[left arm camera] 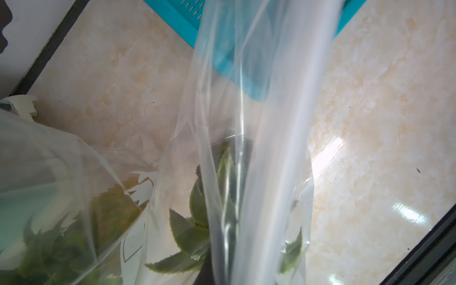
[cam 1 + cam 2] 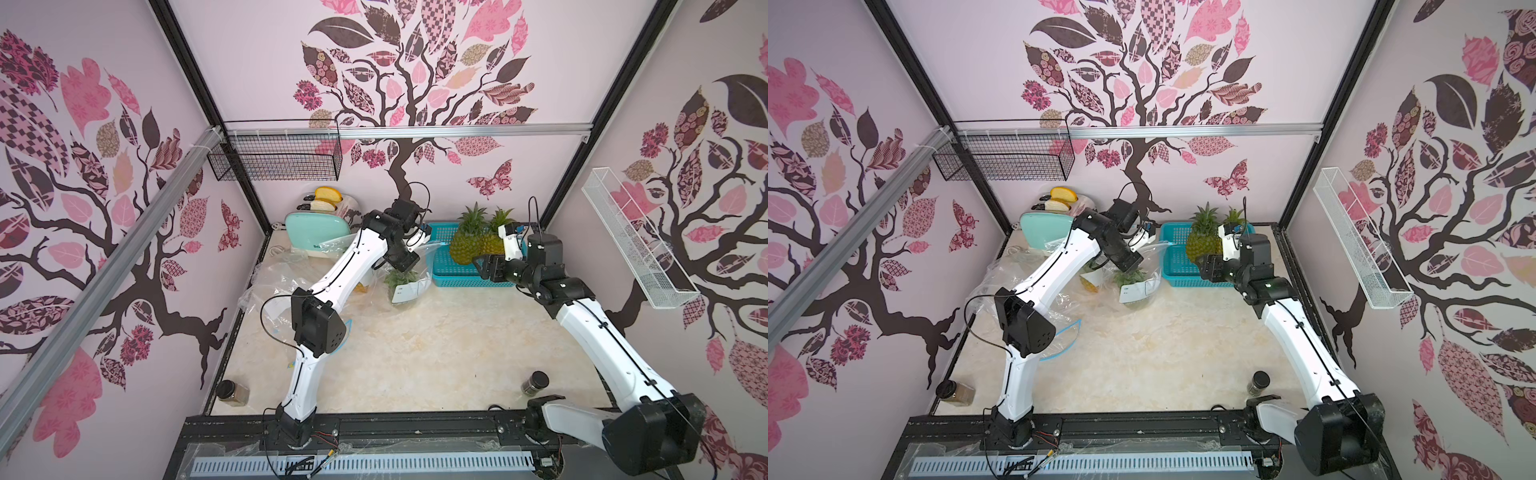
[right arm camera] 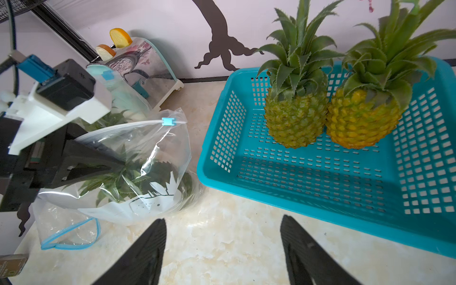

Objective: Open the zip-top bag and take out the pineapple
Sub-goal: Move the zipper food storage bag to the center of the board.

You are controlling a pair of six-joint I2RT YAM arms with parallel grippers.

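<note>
Pineapple (image 3: 116,187), green-crowned, sits inside the clear plastic zip-top bag (image 3: 170,148) on the pale marbled counter (image 3: 222,234), eight o'clock from the turquoise plastic basket (image 2: 465,283). Left fingers (image 3: 98,159) seem clenched on its crown leaves; right fingers (image 3: 148,246) gape, empty. Probably light, rigid, prickly; best drawn by the crown.

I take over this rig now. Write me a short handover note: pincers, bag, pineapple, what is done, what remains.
Left pincer: shut, reaching into the zip-top bag at the crown of the pineapple; whether it grips leaves is unclear.
Right pincer: open, empty, over the table near the basket.
Done: bag mouth is open.
To do: pineapple is inside the bag; pull it out.
</note>
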